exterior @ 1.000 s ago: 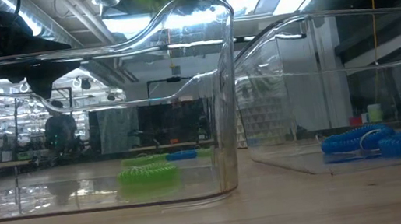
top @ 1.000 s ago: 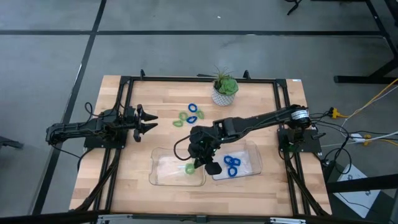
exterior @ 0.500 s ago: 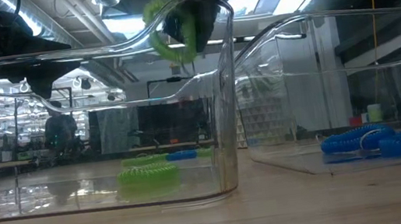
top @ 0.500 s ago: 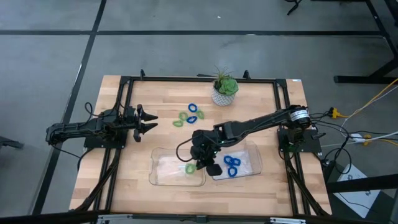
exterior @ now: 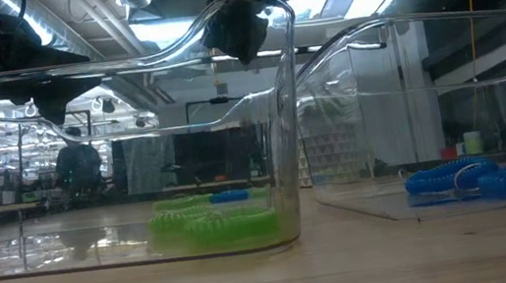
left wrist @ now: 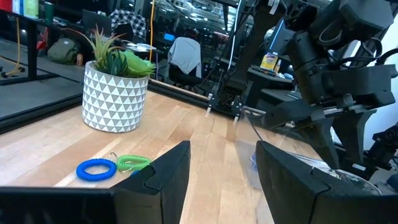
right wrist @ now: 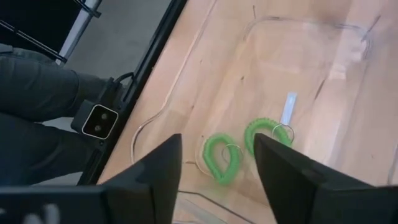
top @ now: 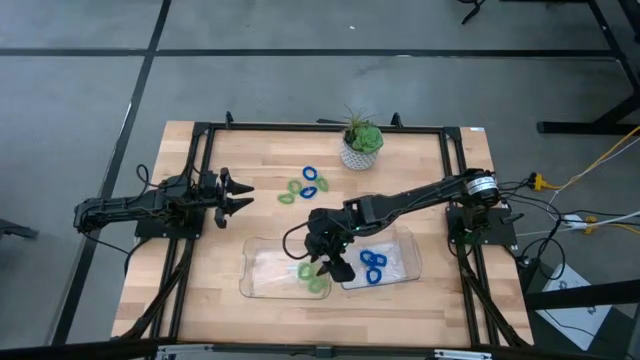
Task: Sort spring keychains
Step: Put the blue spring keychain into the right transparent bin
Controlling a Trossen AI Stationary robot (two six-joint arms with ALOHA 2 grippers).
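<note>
As right pincer (right wrist: 217, 180) gapes, green keychains (right wrist: 242, 149) lie (trayed).

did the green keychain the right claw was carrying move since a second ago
Yes. The green spring keychain has dropped from above the left clear tray's rim to its floor, beside the other green one; the right claw stands open above.

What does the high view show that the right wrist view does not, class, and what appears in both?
Only the high view shows the potted plant, the loose keychains on the table, the blue keychains in the right tray, and the waiting left hand. Only the right wrist view shows a person's dark-trousered legs beside the table. Both show the left tray with two green keychains lying in it, under the open right hand.
</note>
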